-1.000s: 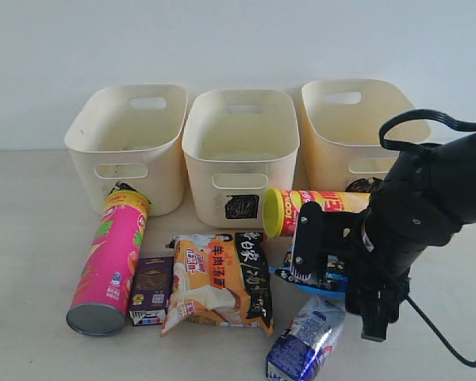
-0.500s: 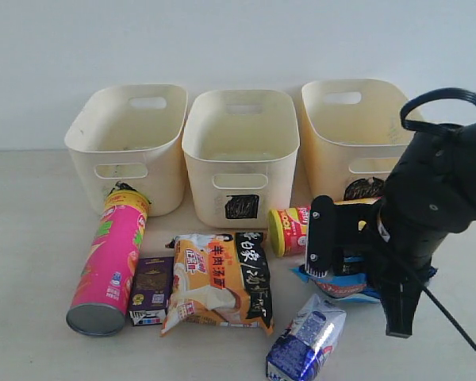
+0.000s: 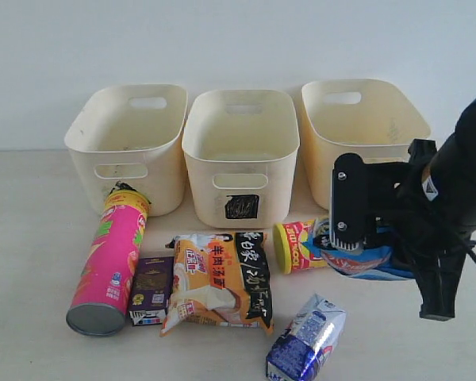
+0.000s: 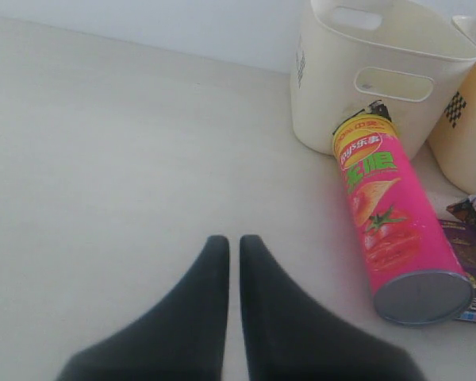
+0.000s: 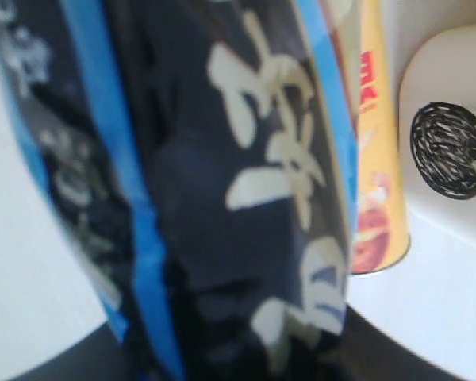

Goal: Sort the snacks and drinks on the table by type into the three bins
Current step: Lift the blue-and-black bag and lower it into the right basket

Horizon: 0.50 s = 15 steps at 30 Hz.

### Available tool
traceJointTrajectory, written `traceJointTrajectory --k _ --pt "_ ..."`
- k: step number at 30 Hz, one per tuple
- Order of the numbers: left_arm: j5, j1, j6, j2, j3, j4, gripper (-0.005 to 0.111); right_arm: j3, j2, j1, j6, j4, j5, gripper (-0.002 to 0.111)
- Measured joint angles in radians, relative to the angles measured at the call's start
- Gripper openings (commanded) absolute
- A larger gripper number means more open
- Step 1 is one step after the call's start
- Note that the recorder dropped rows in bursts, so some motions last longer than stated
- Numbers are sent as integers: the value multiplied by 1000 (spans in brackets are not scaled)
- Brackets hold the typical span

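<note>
the right hand (image 3: 355, 248), at the right middle of the exterior view, is clamped on the blue-black packet (image 3: 366, 262); the packet hangs below the black finger plate, and it seems to be clear of the worktop (image 3: 32, 238), though its lower edge is hard to make out; in the right wrist view the packet (image 5: 222, 198) fills most of the picture, with the yellow tube (image 5: 377, 182) and the circle-marked bin (image 5: 452, 71) behind it; the yellow tube (image 3: 297, 246) lies on its side just left of the held packet, lid toward the left; the left hand (image 4: 232, 242) has its fingers together with nothing between them, over bare worktop; the pink tube (image 3: 111, 262) lies at the lower left, its top against the left bin (image 3: 127, 119); beside it sits the purple carton (image 3: 151, 287), touching the orange-black packet (image 3: 218, 282) at lower centre; the blue-and-white soft pack (image 3: 305, 348) lies at the bottom edge, right of centre; the three bins stand in a row along the back, the middle bin (image 3: 239, 131) showing a black square
</note>
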Motion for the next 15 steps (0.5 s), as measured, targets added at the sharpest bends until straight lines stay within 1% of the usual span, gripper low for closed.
traceJointTrajectory --k 7,10,15 --pt "0 0 0 0 0 0 4 0 -19 0 17 -42 11 0" --pt "0 0 0 0 0 0 4 0 -28 0 74 -108 11 0" --pt "0 0 0 0 0 0 4 0 -48 0 220 -287 -10 0"
